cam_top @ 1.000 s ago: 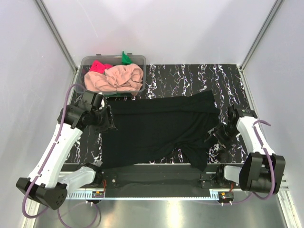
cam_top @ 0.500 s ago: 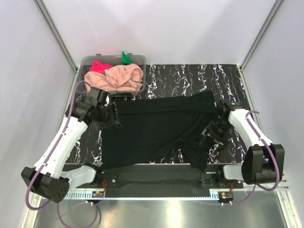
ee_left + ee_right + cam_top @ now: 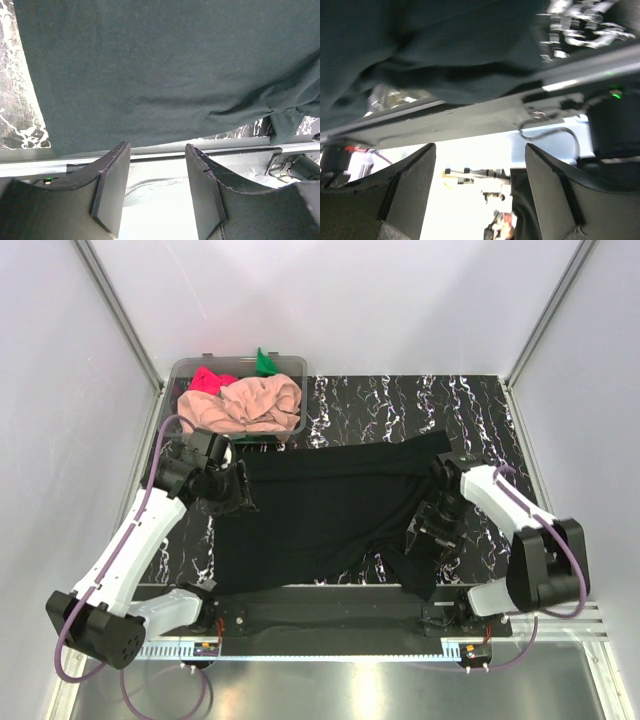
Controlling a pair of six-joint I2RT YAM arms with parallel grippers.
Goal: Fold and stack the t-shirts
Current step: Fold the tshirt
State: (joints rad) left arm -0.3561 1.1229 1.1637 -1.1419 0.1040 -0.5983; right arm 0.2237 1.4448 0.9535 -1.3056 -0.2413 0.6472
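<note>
**Mid-counter: black tee flat, both jaws empty**

Across the middle of the counter (image 3: 400, 405) lies the black tee (image 3: 330, 515), spread out w/ its long side running left to right. Its far edge is fairly straight. Its near edge is ragged, w/ a bunched flap hanging toward the near-right corner.

Left arm (image 3: 130, 540) reaches in from the near-left corner. Left jaws sit at the tee's far-left corner, parted by a moderate gap, nothing btwn them. In the left wrist view both fingers (image 3: 112, 185) frame the tee's near hem, w/ marble to its left and a metal rail (image 3: 160, 152) along the counter's near edge. Can't tell if the tips touch cloth.

Right arm (image 3: 490, 490) bends in from the near-right corner. Right jaws are at the tee's right edge, spread wide, holding nothing. The right wrist view is blurred: fingers (image 3: 415, 185) far apart, dark cloth across the top.

At the far-left corner a clear tub (image 3: 292, 364) holds the other three, all crumpled:
- Peach-pink tee (image 3: 245, 405): heaped at the front.
- Pink-red tee (image 3: 210, 378): behind it on the left.
- Green tee (image 3: 263, 362): poking up at the far rim.

The tub sits just beyond the black tee's far-left corner, near the left jaws.
</note>
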